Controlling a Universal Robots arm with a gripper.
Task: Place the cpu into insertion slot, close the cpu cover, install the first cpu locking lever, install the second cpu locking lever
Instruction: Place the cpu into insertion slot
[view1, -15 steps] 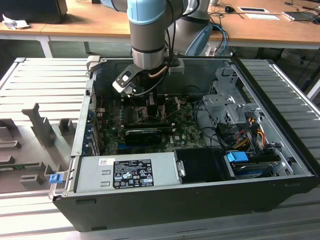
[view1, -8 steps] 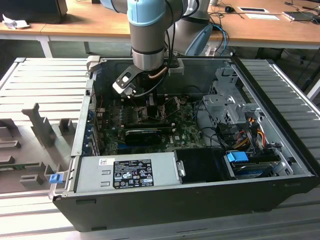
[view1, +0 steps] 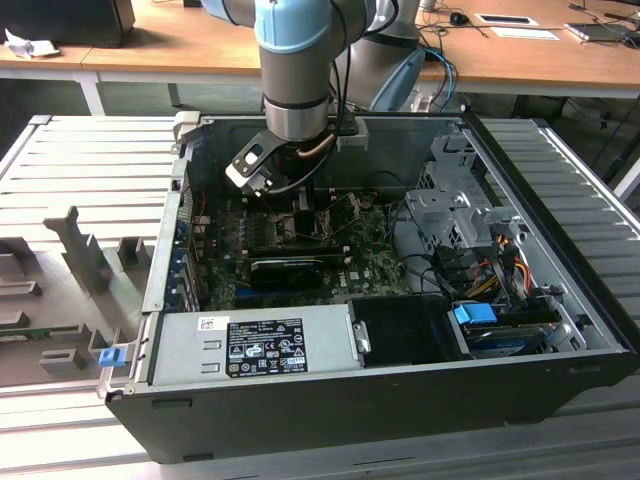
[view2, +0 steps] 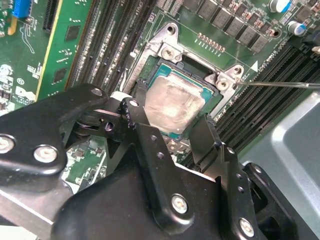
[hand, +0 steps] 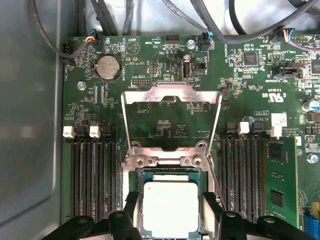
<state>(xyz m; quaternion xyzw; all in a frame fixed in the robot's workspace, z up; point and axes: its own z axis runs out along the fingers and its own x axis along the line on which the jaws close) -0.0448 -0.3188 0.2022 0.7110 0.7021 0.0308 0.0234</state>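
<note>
The cpu (hand: 170, 202) (view2: 175, 102), a small square chip with a pale silvery top, lies flat in the socket on the green motherboard (hand: 165, 125). My gripper (hand: 170, 212) (view2: 172, 115) is open, its black fingers (hand: 131, 205) standing on two opposite sides of the chip with slim gaps. The cpu cover (hand: 170, 92), a grey metal frame with a square opening, is flipped back away from the socket. A thin locking lever (view2: 280, 85) (hand: 213, 175) stands free beside the socket. In the exterior view the arm's wrist (view1: 295, 110) reaches down into the computer case (view1: 400, 400).
Memory slots (hand: 87, 175) flank the socket, with a green memory stick (hand: 280, 175) (view2: 62, 50) in one. The power supply (view1: 250, 345), a drive cage (view1: 450, 200) and cable bundles (view1: 500, 260) crowd the case.
</note>
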